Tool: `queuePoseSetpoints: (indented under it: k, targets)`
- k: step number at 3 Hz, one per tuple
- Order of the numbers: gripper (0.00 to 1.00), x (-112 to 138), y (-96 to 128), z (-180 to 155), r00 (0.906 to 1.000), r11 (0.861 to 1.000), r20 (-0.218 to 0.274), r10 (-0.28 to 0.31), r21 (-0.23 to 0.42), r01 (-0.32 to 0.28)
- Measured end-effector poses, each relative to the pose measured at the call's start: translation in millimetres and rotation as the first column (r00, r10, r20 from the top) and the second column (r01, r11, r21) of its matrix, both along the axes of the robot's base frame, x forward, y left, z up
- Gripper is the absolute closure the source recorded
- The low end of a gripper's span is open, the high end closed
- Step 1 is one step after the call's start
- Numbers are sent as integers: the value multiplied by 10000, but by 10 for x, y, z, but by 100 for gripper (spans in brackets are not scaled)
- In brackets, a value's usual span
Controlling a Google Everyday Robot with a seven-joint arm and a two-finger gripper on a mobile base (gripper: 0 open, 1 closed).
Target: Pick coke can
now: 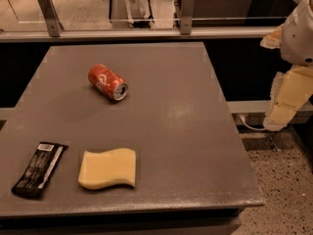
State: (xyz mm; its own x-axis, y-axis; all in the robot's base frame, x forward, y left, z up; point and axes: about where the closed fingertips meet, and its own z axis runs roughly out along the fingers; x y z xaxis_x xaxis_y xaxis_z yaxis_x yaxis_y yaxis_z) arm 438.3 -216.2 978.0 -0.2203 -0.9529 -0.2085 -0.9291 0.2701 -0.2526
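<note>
The coke can (108,82) lies sideways on the table (195,131), unpicked. The gripper (287,102) hangs well right of it, holding nothing; how open, I cannot tell.

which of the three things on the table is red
The coke can, on its side, back left; the wrapper is black, the sponge yellow. The gripper hangs beyond the table's right edge.

A yellow sponge (107,168) lies beside a black, seemingly snack-bar, wrapper (39,169) on the grey table (195,131).
</note>
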Motion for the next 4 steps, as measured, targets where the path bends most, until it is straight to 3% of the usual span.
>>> queuePoseSetpoints:
  k: [2, 3, 4]
  targets:
    - [0, 25, 40, 17, 9999, 10000, 73, 97, -2, -97]
    - [0, 241, 469, 15, 9933, 9933, 112, 1154, 90, -1155]
    - [0, 487, 1252, -39, 9573, 9559, 145, 2887, 516, -2891]
